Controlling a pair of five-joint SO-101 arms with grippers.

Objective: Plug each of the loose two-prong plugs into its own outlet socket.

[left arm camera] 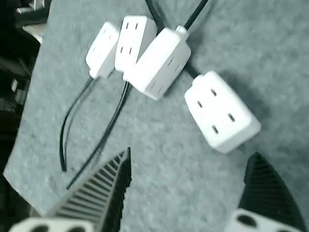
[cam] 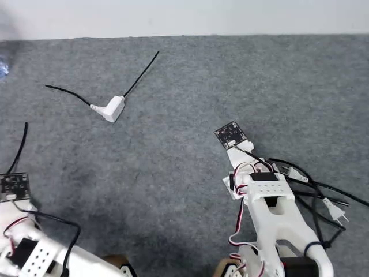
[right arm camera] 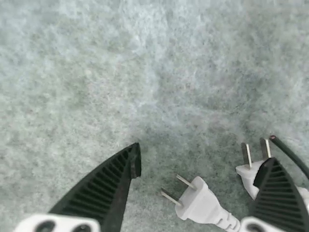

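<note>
Right gripper [right arm camera: 203, 154] hangs spread wide over the grey worktop [right arm camera: 145, 72], holding nothing. 1 plug [right arm camera: 200, 197] lies flat in the gap between its fingers, and a 2nd plug [right arm camera: 251, 170] sits just beside it, partly hidden by 1 finger. Left gripper [left arm camera: 191, 155] is spread too & empty, above a cluster of 4 white sockets [left arm camera: 159, 63], the nearest socket [left arm camera: 222, 111] slightly apart from the other 3. Risks, imo: closing now could snag both plugs, or pinch prongs instead of a body. Cords [cam: 311, 187] by the right arm [cam: 271, 202] look tangled & may drag. Sockets seem loose, so an unbraced push could shove 1 away. No legible print or branding on plugs or sockets
</note>
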